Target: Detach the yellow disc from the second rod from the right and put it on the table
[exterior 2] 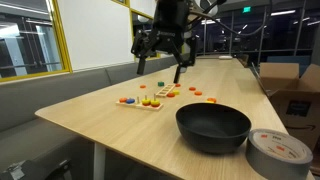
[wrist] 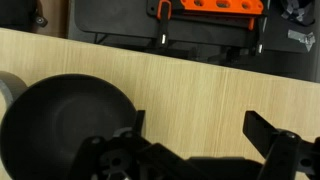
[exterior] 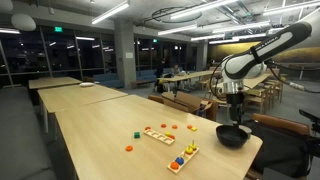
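The table point(exterior: 95, 120) is long, light wood, w/ bare top running well beyond the jaws and a near edge just past the black bowl point(exterior 2: 213, 128). The arm point(exterior: 265, 52) reaches in from off the table, elbow high, wrist bent straight down. The gripper point(exterior 2: 160, 72) hangs clear above the wood, jaws spread wide, nothing between them; the wrist view shows only bare table in the gap. The bowl sits just under and to one side of the jaws in the wrist view point(wrist: 70, 110). A grey tape roll point(exterior 2: 280, 150) lies just beside the bowl, farther from the jaws. The rod board point(exterior: 183, 157) lies apart from the jaws, past the bowl, a flat board point(exterior: 158, 135) beyond it, w/ loose orange pieces point(exterior: 129, 147) scattered round. The yellow disc point(exterior: 188, 148) is prob. on the rod board; which rod, can't tell.
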You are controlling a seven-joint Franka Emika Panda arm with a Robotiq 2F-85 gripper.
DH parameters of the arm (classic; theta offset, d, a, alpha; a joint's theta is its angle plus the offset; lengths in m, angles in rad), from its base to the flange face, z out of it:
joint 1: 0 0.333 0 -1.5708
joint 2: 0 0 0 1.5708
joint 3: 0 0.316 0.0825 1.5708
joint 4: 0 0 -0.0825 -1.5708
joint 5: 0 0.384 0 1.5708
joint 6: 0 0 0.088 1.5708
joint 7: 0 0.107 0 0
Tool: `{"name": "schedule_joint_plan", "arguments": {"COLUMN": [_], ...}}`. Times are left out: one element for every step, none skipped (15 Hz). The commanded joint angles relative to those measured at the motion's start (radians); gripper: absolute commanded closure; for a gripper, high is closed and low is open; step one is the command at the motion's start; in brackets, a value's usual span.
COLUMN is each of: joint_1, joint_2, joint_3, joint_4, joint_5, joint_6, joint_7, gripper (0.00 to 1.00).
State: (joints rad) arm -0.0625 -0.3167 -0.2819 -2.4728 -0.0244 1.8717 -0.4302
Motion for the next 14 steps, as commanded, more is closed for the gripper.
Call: {"name": "schedule_joint_plan", "arguments": {"joint_1": [-0.022,-0.022,-0.022,-0.022,-0.022,-0.022,-0.022,-0.022,-0.023,-0.024,-0.024,-0.023,-0.024,-0.024], "joint_2": [0.002,0.002,0.002,0.002,0.002,0.001,0.001,0.002,-0.004,-0.007,-0.012,-0.016,-0.019,-0.025], "joint_3": [0.022,0.022,0.022,0.022,0.022,0.022,0.022,0.022,0.025,0.029,0.035,0.043,0.051,0.065], "joint_4": [0.004,0.007,0.009,0.009,0.010,0.010,0.010,0.010,0.006,0.006,0.005,0.012,0.015,0.026], "joint_5": [0.006,0.006,0.006,0.006,0.006,0.006,0.006,0.006,0.015,0.034,0.047,0.068,0.084,0.110], "joint_6": [-0.002,-0.002,-0.002,-0.002,-0.002,-0.002,-0.002,-0.002,-0.005,-0.026,-0.038,-0.065,-0.080,-0.108], "joint_7": [-0.005,-0.005,-0.005,-0.005,-0.005,-0.005,-0.005,-0.005,0.013,0.036,0.057,0.097,0.138,0.204], "gripper": [0.00,0.00,0.00,0.00,0.00,0.00,0.00,0.00,0.00,0.00,0.00,0.00,0.00,0.00]}}
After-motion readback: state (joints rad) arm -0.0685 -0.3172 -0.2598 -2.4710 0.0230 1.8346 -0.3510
